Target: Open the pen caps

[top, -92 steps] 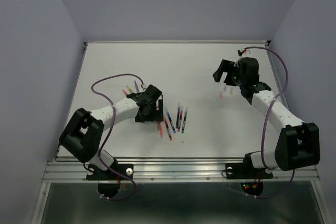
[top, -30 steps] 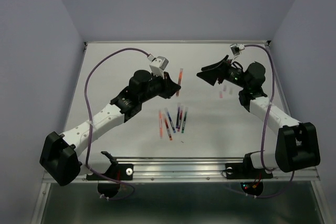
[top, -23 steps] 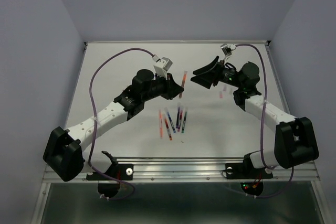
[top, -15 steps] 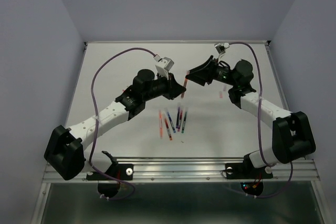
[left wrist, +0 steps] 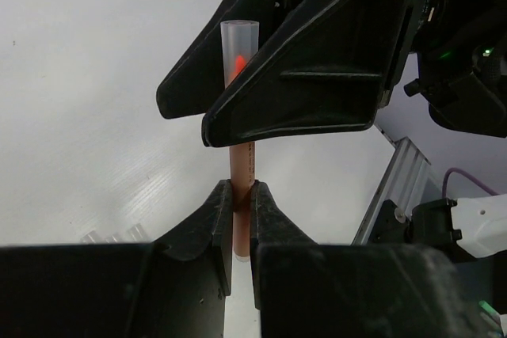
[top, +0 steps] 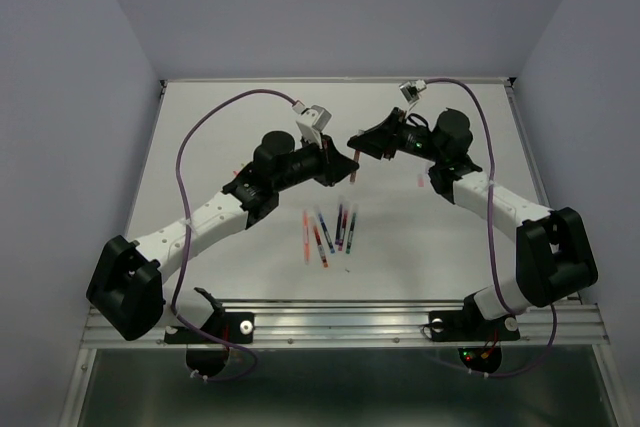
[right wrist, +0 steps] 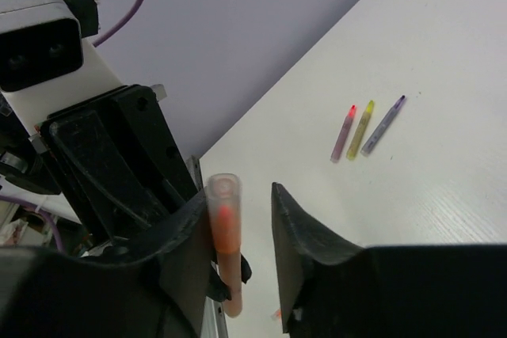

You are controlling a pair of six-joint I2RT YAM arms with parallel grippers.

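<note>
Left end effector point(left wrist: 242, 195) clamped, right end effector point(right wrist: 240, 219) spread, facing it.

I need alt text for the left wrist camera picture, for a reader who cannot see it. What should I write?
The left gripper holds a pinkish pen upright in its shut jaws. The pen's translucent cap, at the top, sits between the black jaws of the right gripper, above a white table.
</note>
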